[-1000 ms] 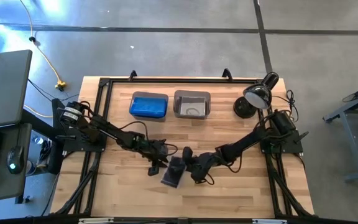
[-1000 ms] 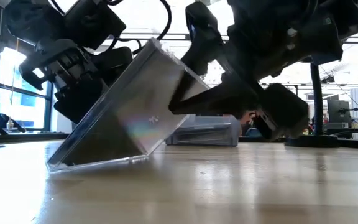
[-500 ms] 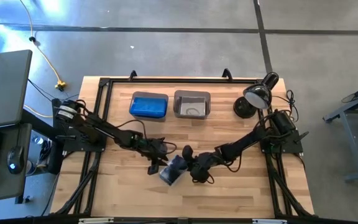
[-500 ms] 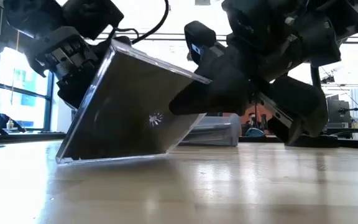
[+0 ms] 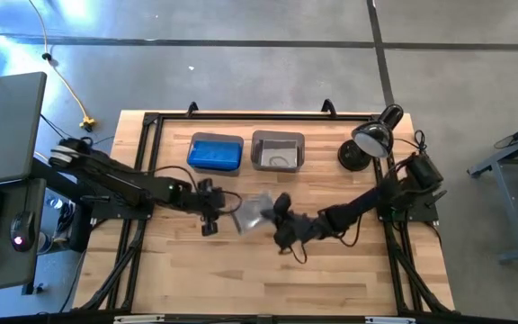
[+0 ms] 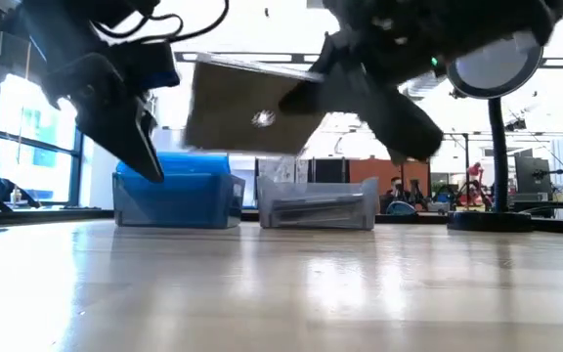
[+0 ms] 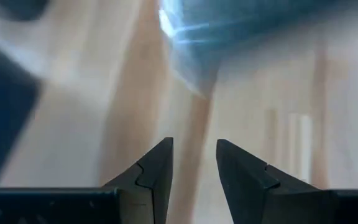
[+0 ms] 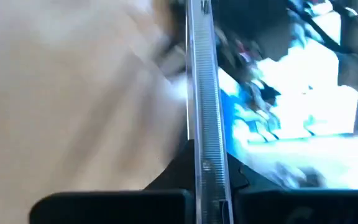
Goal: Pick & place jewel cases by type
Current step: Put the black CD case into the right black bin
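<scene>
A dark jewel case [image 6: 247,110] hangs above the table's middle [image 5: 254,212], with my right gripper [image 5: 275,218] shut on it. In the right wrist view the case [image 8: 199,74] shows edge-on between the fingers. My left gripper [image 5: 210,214] stands just left of the case, apart from it. Its fingers [image 7: 194,163] are open with nothing between them, and in the low view they [image 6: 135,132] point down. No other jewel case lies loose on the table. My right gripper pinches the case by its two flat faces, at the edge nearest the table's right [image 8: 201,146], between its two fingers. It comes in from the table's right [image 6: 360,93], slanting down. The case is lifted clear of the table and tilted.
Two bins stand at the far side: the left one [image 5: 216,153] shows blue inside, the right one [image 5: 278,150] is grey with something dark in it. A black desk lamp [image 5: 367,142] stands at the far right. Bare wood [image 5: 268,279] lies toward the near edge.
My right gripper has shut on the case and raised it toward the far side. The case, which leaned with its lower edge on the table, now hangs clear. My left gripper has come off the case's upper edge and drawn back toward the table's left.
</scene>
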{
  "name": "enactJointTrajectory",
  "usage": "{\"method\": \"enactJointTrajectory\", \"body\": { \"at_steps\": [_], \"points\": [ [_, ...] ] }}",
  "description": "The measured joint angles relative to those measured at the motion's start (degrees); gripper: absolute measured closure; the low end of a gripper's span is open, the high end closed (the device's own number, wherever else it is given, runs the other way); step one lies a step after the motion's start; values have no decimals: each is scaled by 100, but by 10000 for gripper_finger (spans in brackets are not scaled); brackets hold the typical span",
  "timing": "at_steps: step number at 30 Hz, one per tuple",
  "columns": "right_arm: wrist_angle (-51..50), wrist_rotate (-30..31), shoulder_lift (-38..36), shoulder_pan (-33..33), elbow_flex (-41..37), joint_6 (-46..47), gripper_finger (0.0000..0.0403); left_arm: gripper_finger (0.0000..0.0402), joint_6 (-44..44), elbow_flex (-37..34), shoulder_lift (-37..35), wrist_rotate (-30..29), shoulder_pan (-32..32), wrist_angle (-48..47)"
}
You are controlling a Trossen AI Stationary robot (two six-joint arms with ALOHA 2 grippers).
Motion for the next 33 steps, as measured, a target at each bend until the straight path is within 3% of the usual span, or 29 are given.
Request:
{"method": "enactJointTrajectory", "body": {
  "at_steps": [4, 8, 12, 16, 24, 29, 33],
  "points": [
    [-75, 657, -478, -397, 4, -428, 396, 280, -1, -3, -484, -328, -4, -588],
    [-537, 662, -808, -1216, 8, -13, 386, 280, -4, -3, -859, -339, -2, -888],
    [-1193, -238, -890, -2150, 6, 950, 380, 280, -5, -2, -1083, -353, -4, -1004],
    [-1407, -1072, -819, -2769, 4, 1214, 386, 280, -5, 2, -1131, -376, -4, -1127],
    [-1806, -256, -858, -2914, 6, 1228, 362, 280, -26, 2, -1129, -440, -4, -1464],
    [-2673, -773, -847, -2913, 1, 1912, 320, 280, -26, 2, -1129, -518, -4, -1452],
    [-2487, -813, -847, -2773, 1, 2019, 283, 280, -28, 2, -1129, -523, -4, -1445]
  ]
}}
